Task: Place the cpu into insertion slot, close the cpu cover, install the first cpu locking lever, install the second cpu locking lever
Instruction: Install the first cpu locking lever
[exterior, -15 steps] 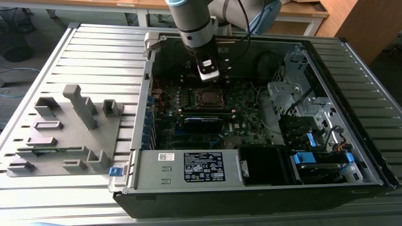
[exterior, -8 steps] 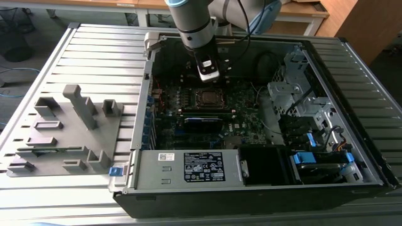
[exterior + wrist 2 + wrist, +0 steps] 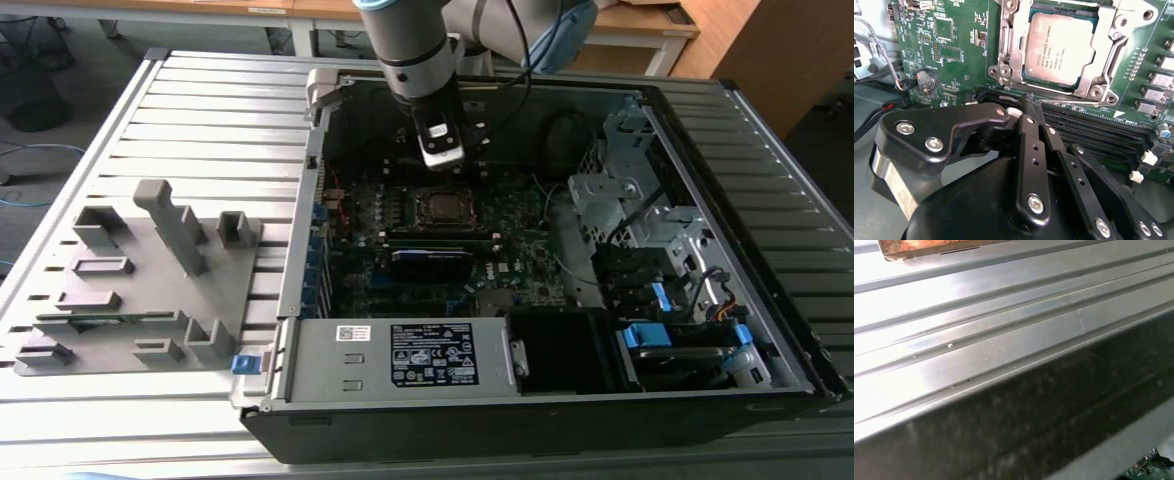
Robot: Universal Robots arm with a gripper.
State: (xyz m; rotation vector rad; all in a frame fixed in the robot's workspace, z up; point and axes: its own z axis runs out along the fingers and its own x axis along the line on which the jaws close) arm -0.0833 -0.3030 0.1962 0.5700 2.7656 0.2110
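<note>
The cpu [image 3: 1059, 47], a dull silver square chip, lies flat in the insertion slot [image 3: 441, 207] on the green motherboard [image 3: 954, 50]. The cpu cover [image 3: 1104, 60], a silver frame, lies down around the chip's edges. My gripper [image 3: 443, 155] hangs from the arm just above the far side of the slot in the exterior view. In the second wrist view its black fingers [image 3: 1026, 145] are pressed together with nothing between them. The gripper [image 3: 1031, 102] ends close to the slot's edge, beside a thin metal lever [image 3: 1074, 103] and the long black memory slots [image 3: 1094, 130].
The open computer case holds a power supply [image 3: 400, 355] at the front, a drive cage [image 3: 641, 220] and blue clips [image 3: 647, 335] on the exterior view's right. A grey fixture tray [image 3: 147, 280] lies on the ribbed table [image 3: 1004, 305]. A coin battery [image 3: 927, 79] sits on the board.
</note>
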